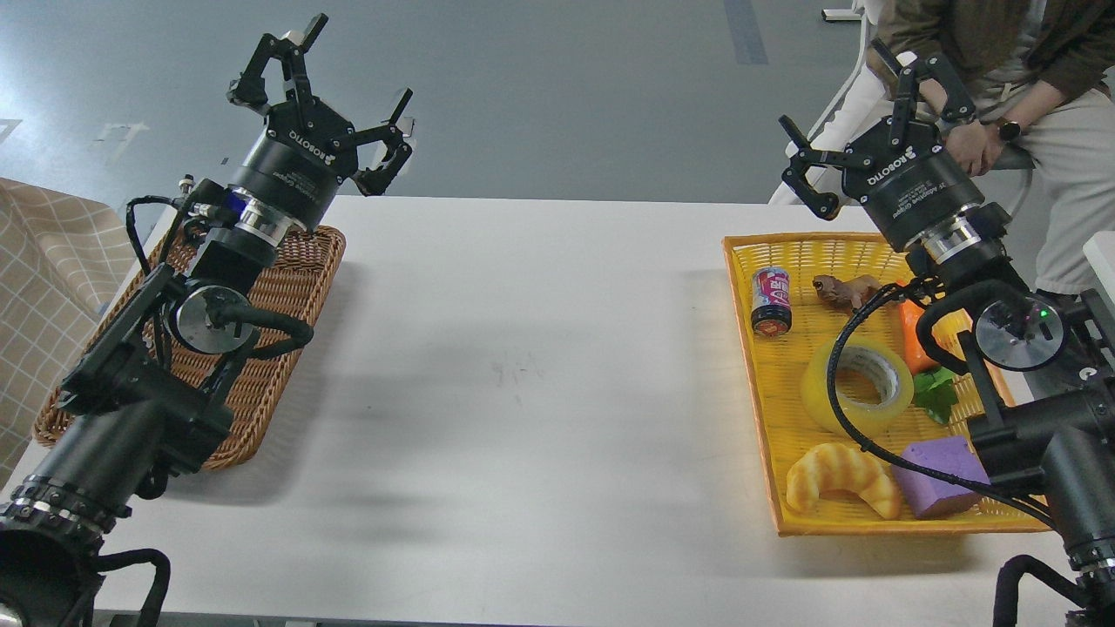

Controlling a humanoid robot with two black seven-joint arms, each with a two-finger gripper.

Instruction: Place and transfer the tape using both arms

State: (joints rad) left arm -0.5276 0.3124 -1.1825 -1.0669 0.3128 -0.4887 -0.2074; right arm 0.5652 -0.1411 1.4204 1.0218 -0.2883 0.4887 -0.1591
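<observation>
The tape [858,385], a thick translucent yellow roll with a grey-white core, lies flat in the yellow basket [758,392] at the right of the table, partly crossed by my right arm's black cable. My right gripper [871,113] is open and empty, raised above the basket's far edge, well above and behind the tape. My left gripper [327,91] is open and empty, raised above the far end of the brown wicker basket [287,296] at the left.
The yellow basket also holds a small can [771,300], a brown animal toy [847,290], an orange carrot toy [917,338], a croissant toy [841,477] and a purple block [941,475]. A seated person [1037,87] is behind the table at the right. A white table [540,366] lies between the baskets.
</observation>
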